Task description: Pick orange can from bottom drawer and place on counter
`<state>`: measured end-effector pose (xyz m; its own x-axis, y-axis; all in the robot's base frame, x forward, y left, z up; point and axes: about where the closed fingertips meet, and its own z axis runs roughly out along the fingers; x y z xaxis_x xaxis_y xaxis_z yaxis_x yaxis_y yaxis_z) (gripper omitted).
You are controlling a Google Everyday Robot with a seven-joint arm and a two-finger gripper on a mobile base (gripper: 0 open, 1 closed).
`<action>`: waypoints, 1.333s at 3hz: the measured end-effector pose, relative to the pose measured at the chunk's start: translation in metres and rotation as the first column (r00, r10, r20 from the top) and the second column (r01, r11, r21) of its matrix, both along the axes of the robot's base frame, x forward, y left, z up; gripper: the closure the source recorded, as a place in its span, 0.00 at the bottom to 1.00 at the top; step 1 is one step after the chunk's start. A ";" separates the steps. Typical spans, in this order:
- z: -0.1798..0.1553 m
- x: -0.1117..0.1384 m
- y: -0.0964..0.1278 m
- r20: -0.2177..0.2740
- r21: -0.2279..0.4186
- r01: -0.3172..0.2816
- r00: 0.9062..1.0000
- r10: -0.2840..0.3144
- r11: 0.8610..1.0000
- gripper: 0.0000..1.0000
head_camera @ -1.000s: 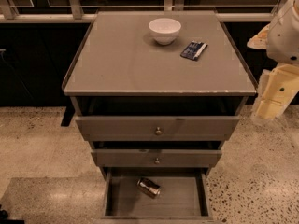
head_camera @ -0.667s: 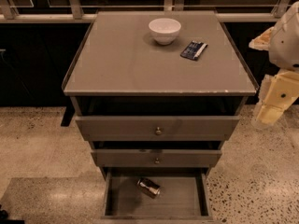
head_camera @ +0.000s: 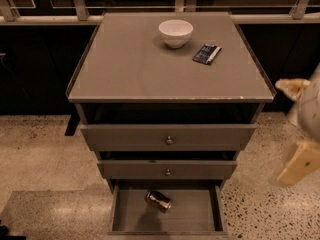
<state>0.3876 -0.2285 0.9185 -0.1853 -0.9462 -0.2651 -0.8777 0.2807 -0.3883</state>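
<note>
The orange can (head_camera: 158, 200) lies on its side on the floor of the open bottom drawer (head_camera: 192, 218), near the drawer's back, left of middle. It looks dark and metallic with a brownish side. The counter (head_camera: 145, 66) is the flat grey-brown top of the cabinet. My gripper (head_camera: 301, 134) is a cream-coloured shape at the right edge of the camera view, beside the cabinet's right side at about the height of the upper drawers. It is well above and to the right of the can and holds nothing that I can see.
A white bowl (head_camera: 175, 32) and a flat dark-blue packet (head_camera: 207, 54) lie at the back of the counter. Two knobbed drawers (head_camera: 169, 140) above the bottom one stand slightly pulled out. A railing (head_camera: 80, 18) runs behind the cabinet. Speckled floor surrounds it.
My arm has drifted a little lower in the view. The can, bowl, packet and drawers have not moved.
</note>
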 end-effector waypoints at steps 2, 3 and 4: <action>-0.090 -0.015 -0.008 0.009 -0.029 0.052 0.999 -0.051 0.998 0.00; -0.091 -0.016 -0.007 0.026 -0.033 0.068 0.997 -0.067 0.997 0.00; -0.114 -0.039 0.002 0.060 -0.002 0.078 0.995 -0.078 0.997 0.00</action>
